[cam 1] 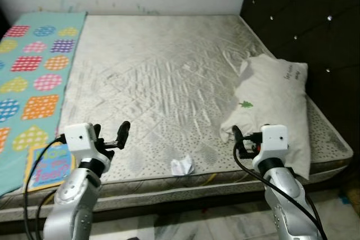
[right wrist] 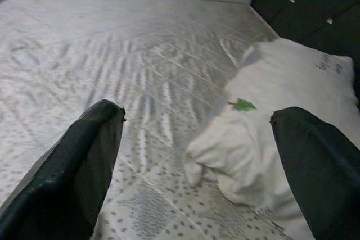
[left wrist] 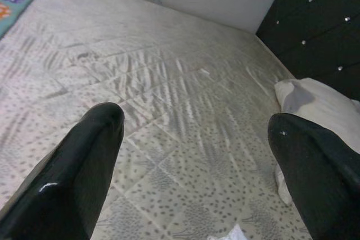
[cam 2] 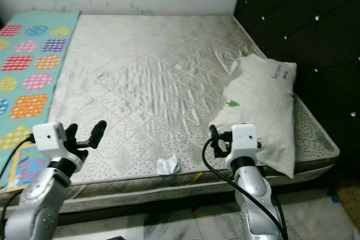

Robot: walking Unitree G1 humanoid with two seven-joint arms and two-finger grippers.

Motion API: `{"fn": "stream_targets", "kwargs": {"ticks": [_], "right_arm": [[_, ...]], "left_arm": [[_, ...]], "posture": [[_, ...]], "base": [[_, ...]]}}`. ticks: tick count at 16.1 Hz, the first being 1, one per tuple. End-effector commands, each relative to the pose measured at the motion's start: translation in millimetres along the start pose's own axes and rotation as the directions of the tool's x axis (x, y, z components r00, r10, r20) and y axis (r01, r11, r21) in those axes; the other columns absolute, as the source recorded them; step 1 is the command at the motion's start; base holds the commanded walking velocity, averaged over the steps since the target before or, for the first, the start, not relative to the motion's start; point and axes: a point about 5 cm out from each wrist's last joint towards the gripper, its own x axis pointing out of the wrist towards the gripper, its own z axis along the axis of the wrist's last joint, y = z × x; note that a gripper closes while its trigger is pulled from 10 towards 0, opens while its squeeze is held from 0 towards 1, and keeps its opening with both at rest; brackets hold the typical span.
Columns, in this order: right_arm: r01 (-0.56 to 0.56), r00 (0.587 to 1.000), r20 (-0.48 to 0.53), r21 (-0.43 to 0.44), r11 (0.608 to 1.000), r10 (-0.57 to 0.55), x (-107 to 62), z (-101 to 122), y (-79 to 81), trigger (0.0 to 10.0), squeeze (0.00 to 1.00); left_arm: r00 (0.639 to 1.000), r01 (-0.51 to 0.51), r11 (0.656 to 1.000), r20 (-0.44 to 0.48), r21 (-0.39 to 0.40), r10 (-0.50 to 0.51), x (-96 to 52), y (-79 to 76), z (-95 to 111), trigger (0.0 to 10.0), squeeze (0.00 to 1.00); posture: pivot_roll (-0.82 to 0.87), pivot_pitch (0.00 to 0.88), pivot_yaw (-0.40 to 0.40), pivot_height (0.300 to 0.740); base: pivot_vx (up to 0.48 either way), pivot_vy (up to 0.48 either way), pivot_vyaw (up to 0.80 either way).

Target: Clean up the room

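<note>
I see the bed (cam 1: 163, 77) stretching wide and mostly bare to the wall, its near edge just below both end effectors. A patterned mat (cam 1: 34, 77) covers its left side; a pillow (cam 1: 275, 105) lies at the right edge, its writing too small to read. Crumpled paper (cam 1: 182, 166) sits near the front edge. Left end effector (cam 1: 115, 136) and right end effector (right wrist: 197, 139) hover spread.
</note>
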Motion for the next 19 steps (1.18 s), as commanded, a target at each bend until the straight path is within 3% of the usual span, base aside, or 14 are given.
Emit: {"fn": "stream_targets", "kwargs": {"ticks": [1, 14, 19], "right_arm": [[-0.014, 1.0, 0.019, -0.028, 1.0, 0.014, -0.4, 4.7, -2.4, 10.0, 0.0], [-0.041, 0.999, -0.002, -0.026, 0.999, 0.041, -0.7, 0.7, 0.3, 10.0, 0.0], [-0.047, 0.999, -0.006, -0.023, 0.999, 0.046, 0.2, 0.6, 0.4, 10.0, 0.0]], "left_arm": [[0.999, 0.044, 0.999, -0.005, -0.012, -0.044, 2.2, -8.1, 0.4, 10.0, 0.0], [0.999, 0.046, 0.998, -0.018, -0.034, -0.047, 0.9, -11.9, -4.4, 10.0, 0.0], [0.999, 0.046, 0.998, -0.021, -0.04, -0.047, 1.5, -12.0, -4.4, 10.0, 0.0]], "posture": [[-0.13, 0.097, -0.031, 0.74], [-0.13, 0.092, -0.034, 0.74], [-0.13, 0.101, -0.038, 0.74]], "base": [[0.0, 0.0, 0.0], [0.0, 0.0, 0.07], [0.192, 0.0, 0.0]]}}
